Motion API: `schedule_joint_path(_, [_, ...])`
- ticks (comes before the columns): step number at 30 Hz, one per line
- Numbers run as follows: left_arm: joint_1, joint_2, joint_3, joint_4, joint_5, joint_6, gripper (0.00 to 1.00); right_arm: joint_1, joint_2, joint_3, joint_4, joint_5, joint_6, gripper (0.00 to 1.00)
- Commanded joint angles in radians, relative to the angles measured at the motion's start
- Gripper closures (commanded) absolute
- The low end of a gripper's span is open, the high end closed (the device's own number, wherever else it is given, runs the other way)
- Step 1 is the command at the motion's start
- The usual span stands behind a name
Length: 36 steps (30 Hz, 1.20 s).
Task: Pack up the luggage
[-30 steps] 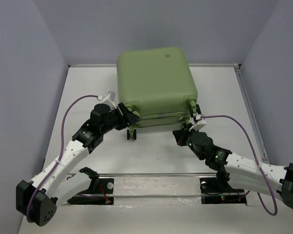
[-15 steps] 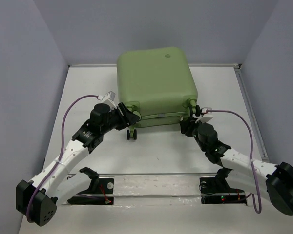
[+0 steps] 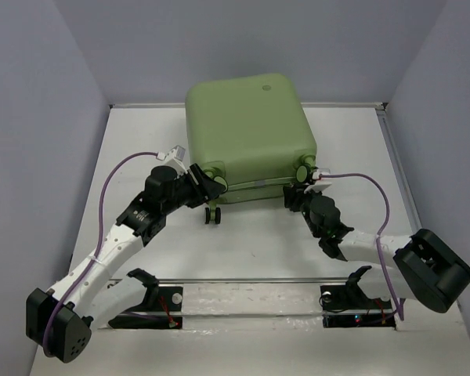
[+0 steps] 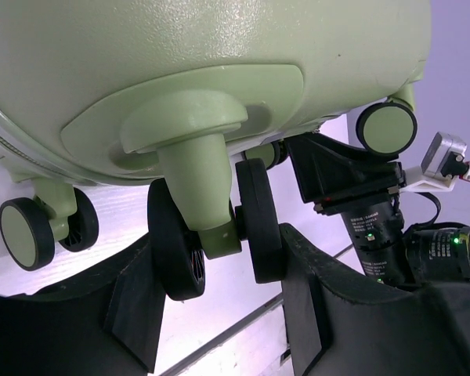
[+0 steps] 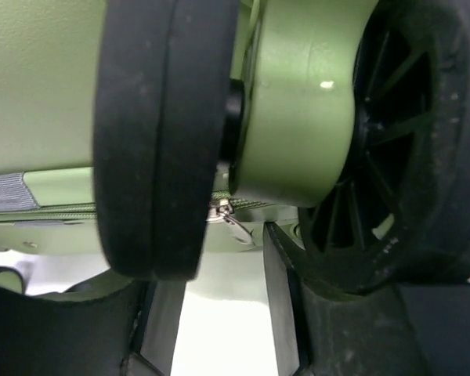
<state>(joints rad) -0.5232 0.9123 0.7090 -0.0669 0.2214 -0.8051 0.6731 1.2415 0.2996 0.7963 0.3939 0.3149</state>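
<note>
Here the luggage [image 3: 247, 129] lies flat and closed at the 12 o'clock end of the table [image 3: 243, 251], its wheeled edge turned toward 6 o'clock. The left gripper [image 3: 207, 186] reaches in from 8 o'clock to the left caster [image 4: 211, 227]. In the left wrist view its two fingers stand one on each side of the twin black discs, at or very near contact, and whether they clamp cannot be told. The right gripper [image 3: 298, 193] reaches in from 4 o'clock to the right caster [image 5: 290, 102]. In the right wrist view that caster fills the frame, and the jaws below it stand apart with bare table showing between them, holding nothing. A zip pull [image 5: 233, 223] hangs at the seam just behind the caster.

The step in hand appears to be taking hold of the case by its wheeled edge, so that it can be turned or opened; packing proper has not begun. To do it well:

- Seat each grip on the green caster stem rather than the discs, which are likely to roll and swivel.
- Close the right jaws only once the caster sits squarely between them.
- Move both arms together, so that the shell does not twist or slide toward 12 o'clock.
</note>
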Motion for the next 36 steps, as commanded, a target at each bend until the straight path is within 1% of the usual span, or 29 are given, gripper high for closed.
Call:
schedule_joint_path(1, [-0.027, -0.064, 0.044, 0.326, 0.203, 0.078, 0.94, -0.010, 0.036, 0.036, 0.265, 0.042, -0.057, 0.57])
schedule_joint_path(2, [-0.028, -0.067, 0.043, 0.326, 0.200, 0.076, 0.94, -0.010, 0.041, 0.032, 0.280, 0.048, -0.060, 0.60])
schedule_joint_path(3, [-0.028, -0.069, 0.041, 0.325, 0.199, 0.076, 0.94, -0.010, 0.055, 0.030, 0.315, 0.052, -0.062, 0.67])
schedule_joint_path(6, [-0.029, -0.067, 0.040, 0.326, 0.200, 0.076, 0.94, -0.010, 0.078, 0.018, 0.389, 0.049, -0.056, 0.80])
schedule_joint_path(7, [-0.029, -0.066, 0.037, 0.326, 0.197, 0.076, 0.94, -0.010, 0.091, 0.013, 0.420, 0.051, -0.044, 0.88])
schedule_joint_path(8, [-0.029, -0.066, 0.037, 0.326, 0.197, 0.076, 0.94, -0.010, 0.096, 0.012, 0.434, 0.049, -0.040, 0.92])
schedule_joint_path(12, [-0.031, -0.061, 0.026, 0.331, 0.185, 0.078, 0.94, -0.010, 0.115, -0.008, 0.489, 0.016, 0.010, 0.93])
schedule_joint_path(14, [-0.031, -0.053, 0.021, 0.337, 0.185, 0.078, 0.94, 0.012, 0.113, -0.022, 0.494, 0.008, 0.038, 0.93])
schedule_joint_path(18, [-0.031, -0.038, 0.023, 0.372, 0.184, 0.069, 0.94, 0.135, 0.144, -0.004, 0.477, 0.037, 0.023, 0.93])
schedule_joint_path(19, [-0.032, -0.029, 0.027, 0.380, 0.187, 0.061, 0.94, 0.199, 0.157, 0.021, 0.457, 0.046, 0.018, 0.93])
schedule_joint_path(20, [-0.032, -0.024, 0.032, 0.386, 0.188, 0.058, 0.94, 0.232, 0.176, 0.039, 0.451, 0.054, 0.015, 0.93])
schedule_joint_path(23, [-0.034, -0.004, 0.059, 0.414, 0.206, 0.041, 0.94, 0.327, 0.278, 0.108, 0.394, 0.094, 0.012, 0.93])
schedule_joint_path(26, [-0.043, 0.029, 0.102, 0.438, 0.242, 0.024, 0.94, 0.483, 0.412, 0.228, 0.367, 0.068, 0.001, 0.93])
schedule_joint_path(27, [-0.044, 0.036, 0.109, 0.446, 0.254, 0.015, 0.94, 0.517, 0.446, 0.266, 0.354, 0.062, -0.008, 0.93])
schedule_joint_path(28, [-0.044, 0.042, 0.127, 0.453, 0.263, 0.006, 0.94, 0.546, 0.504, 0.341, 0.339, 0.053, -0.023, 0.93])
schedule_joint_path(29, [-0.044, 0.049, 0.138, 0.458, 0.277, -0.005, 0.94, 0.587, 0.531, 0.373, 0.337, 0.012, -0.023, 0.93])
schedule_joint_path(30, [-0.044, 0.054, 0.150, 0.458, 0.283, -0.008, 0.94, 0.600, 0.555, 0.401, 0.342, 0.011, -0.017, 0.93])
schedule_joint_path(31, [-0.044, 0.056, 0.176, 0.460, 0.289, -0.015, 0.94, 0.600, 0.575, 0.442, 0.371, -0.051, -0.002, 0.93])
schedule_joint_path(32, [-0.043, 0.053, 0.188, 0.461, 0.294, -0.022, 0.94, 0.600, 0.613, 0.458, 0.395, -0.091, 0.047, 0.93])
schedule_joint_path(33, [-0.044, 0.053, 0.198, 0.467, 0.302, -0.038, 0.94, 0.600, 0.633, 0.472, 0.429, -0.163, 0.068, 0.93])
schedule_joint_path(36, [-0.044, 0.030, 0.222, 0.495, 0.302, -0.071, 0.94, 0.600, 0.700, 0.559, 0.504, -0.240, 0.122, 0.93])
